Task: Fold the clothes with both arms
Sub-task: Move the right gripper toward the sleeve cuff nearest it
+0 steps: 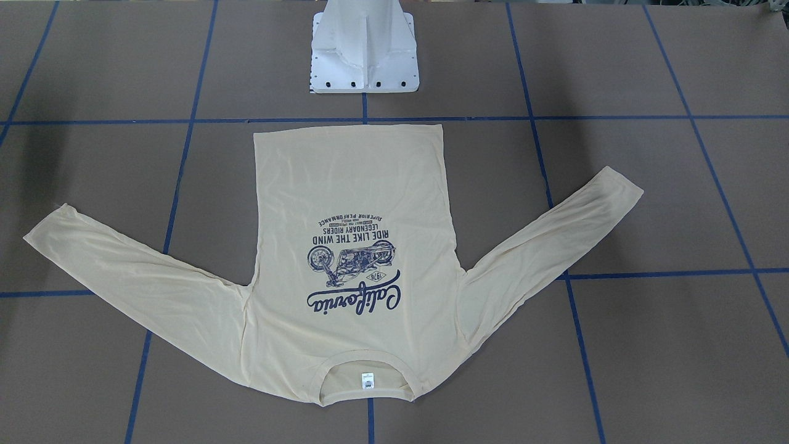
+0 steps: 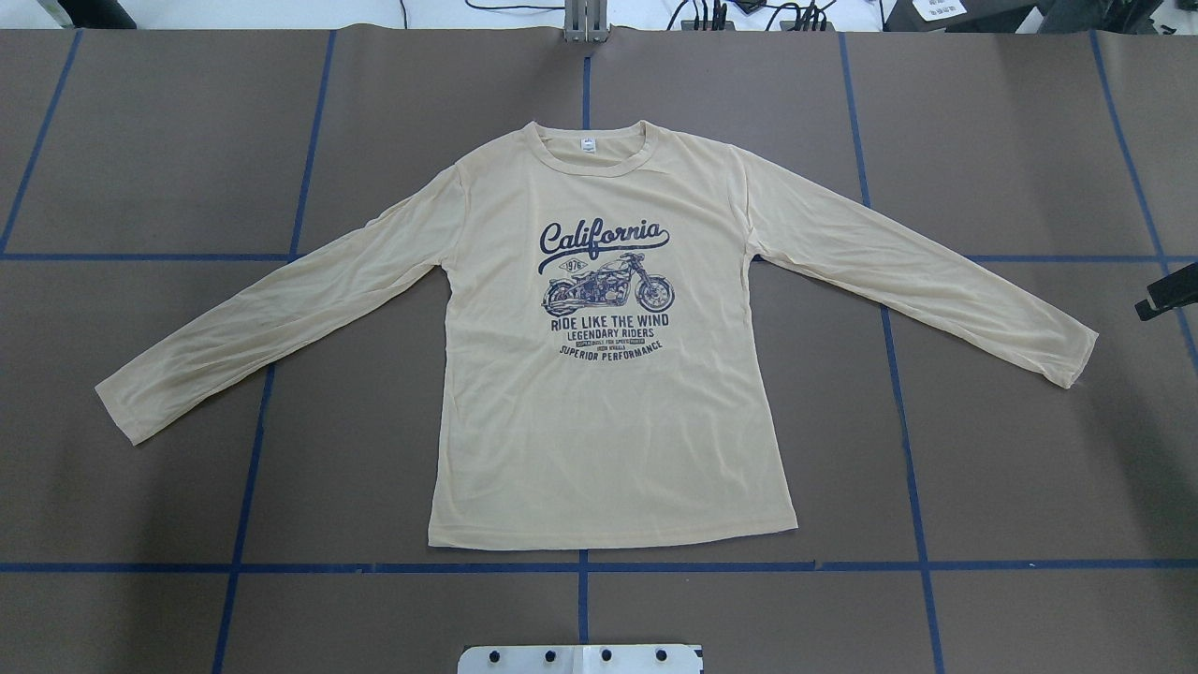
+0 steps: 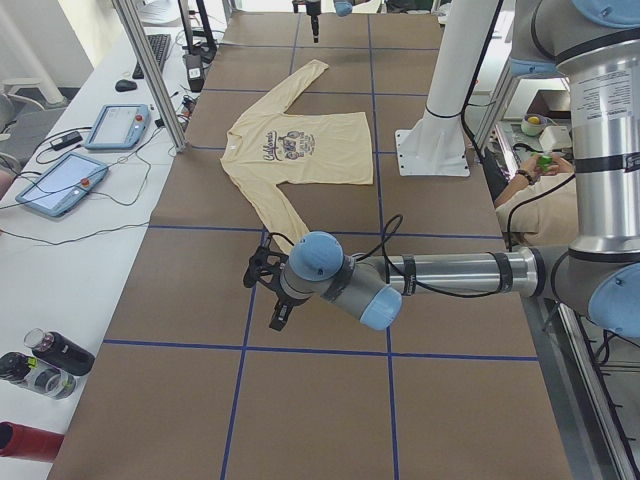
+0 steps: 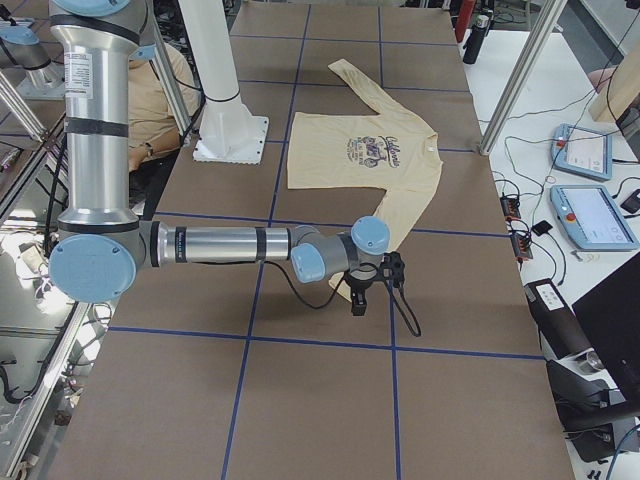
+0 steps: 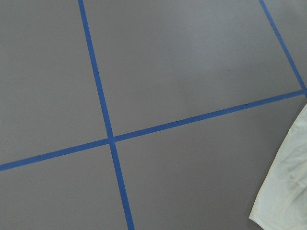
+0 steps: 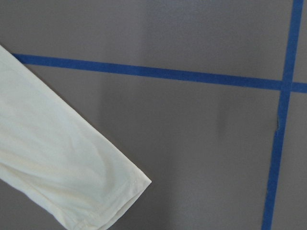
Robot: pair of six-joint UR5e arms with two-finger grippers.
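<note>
Nearest you, the white metal pedestal base [image 2: 580, 658] stands on the brown table taped with blue grid lines [image 2: 983, 449]. Just past the pedestal lies the pale cream-yellow long-sleeved T-shirt [image 2: 608, 449], spread flat with its hem closest. Farther on you meet the navy "California" motorcycle print [image 2: 606, 281] facing up, then the small white neck label [image 2: 587, 145] at the collar. Well out from the pedestal, the black left gripper [image 3: 277, 318] hangs near the left cuff [image 2: 122, 412], and the black right gripper [image 4: 358, 298] near the right cuff [image 2: 1076, 360]. Neither touches the cloth, and the jaws of both stand wide open.
</note>
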